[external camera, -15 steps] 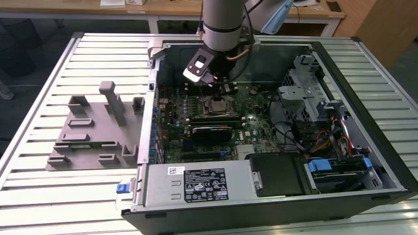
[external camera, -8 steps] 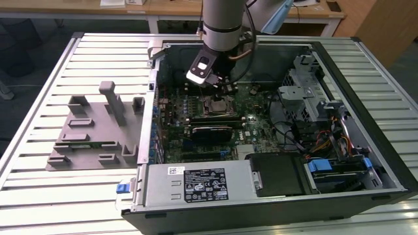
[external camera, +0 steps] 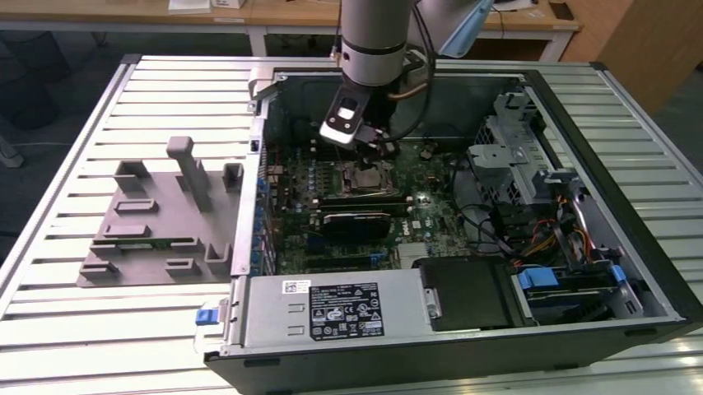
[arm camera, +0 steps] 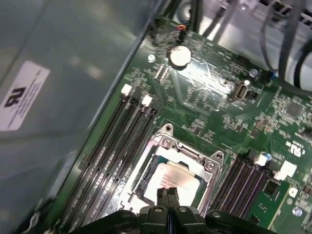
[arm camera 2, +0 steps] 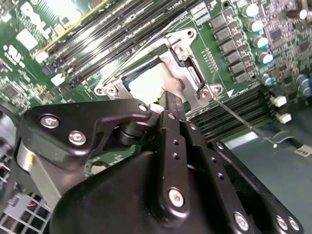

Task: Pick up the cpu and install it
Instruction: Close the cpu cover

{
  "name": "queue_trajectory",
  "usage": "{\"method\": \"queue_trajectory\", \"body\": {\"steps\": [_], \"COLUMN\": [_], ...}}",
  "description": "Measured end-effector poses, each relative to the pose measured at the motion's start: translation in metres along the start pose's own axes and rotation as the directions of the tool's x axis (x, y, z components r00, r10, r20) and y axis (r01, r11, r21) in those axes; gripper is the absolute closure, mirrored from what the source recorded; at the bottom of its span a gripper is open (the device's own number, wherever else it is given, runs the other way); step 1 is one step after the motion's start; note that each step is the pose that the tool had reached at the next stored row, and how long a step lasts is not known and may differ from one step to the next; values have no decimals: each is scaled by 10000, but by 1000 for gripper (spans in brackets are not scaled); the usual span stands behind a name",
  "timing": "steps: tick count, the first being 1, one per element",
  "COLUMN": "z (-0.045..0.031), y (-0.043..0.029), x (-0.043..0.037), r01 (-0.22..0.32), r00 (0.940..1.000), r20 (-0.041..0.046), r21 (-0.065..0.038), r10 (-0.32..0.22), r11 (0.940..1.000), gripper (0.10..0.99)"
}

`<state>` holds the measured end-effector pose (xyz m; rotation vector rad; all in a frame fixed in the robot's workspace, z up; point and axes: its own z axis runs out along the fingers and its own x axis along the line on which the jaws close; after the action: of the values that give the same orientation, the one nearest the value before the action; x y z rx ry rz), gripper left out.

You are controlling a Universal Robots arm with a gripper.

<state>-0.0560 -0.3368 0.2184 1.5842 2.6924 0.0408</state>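
The cpu (arm camera: 174,178) is a shiny silver square lying flat inside the metal socket frame (arm camera: 165,142) on the green motherboard (arm camera: 214,92). It also shows bright in the second wrist view (arm camera 2: 145,84). My gripper (arm camera: 167,194) hangs just over the cpu's edge, fingers pressed together with nothing between them. In the second wrist view the black fingers (arm camera 2: 171,105) end right above the chip. The exterior view has the arm reaching down into the open computer case, with the gripper (external camera: 368,141) over the socket (external camera: 368,174).
Black memory slots (arm camera: 122,146) flank the socket on both sides. A thin wire latch lever (arm camera 2: 243,122) sticks out beside the frame. The case wall (arm camera: 58,73) stands close by. A grey fixture (external camera: 154,222) lies on the slatted table, and a power supply (external camera: 329,309) sits at the case's front.
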Motion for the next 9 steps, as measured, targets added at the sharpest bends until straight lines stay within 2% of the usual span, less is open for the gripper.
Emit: {"method": "queue_trajectory", "body": {"steps": [5, 9], "z": [0, 0], "y": [0, 0], "x": [0, 0], "r01": [759, 1381], "r00": [9971, 9904], "r20": [-17, -30], "r21": [2, 3], "r10": [-759, -1381], "r11": [9971, 9904], "gripper": [980, 980]}}
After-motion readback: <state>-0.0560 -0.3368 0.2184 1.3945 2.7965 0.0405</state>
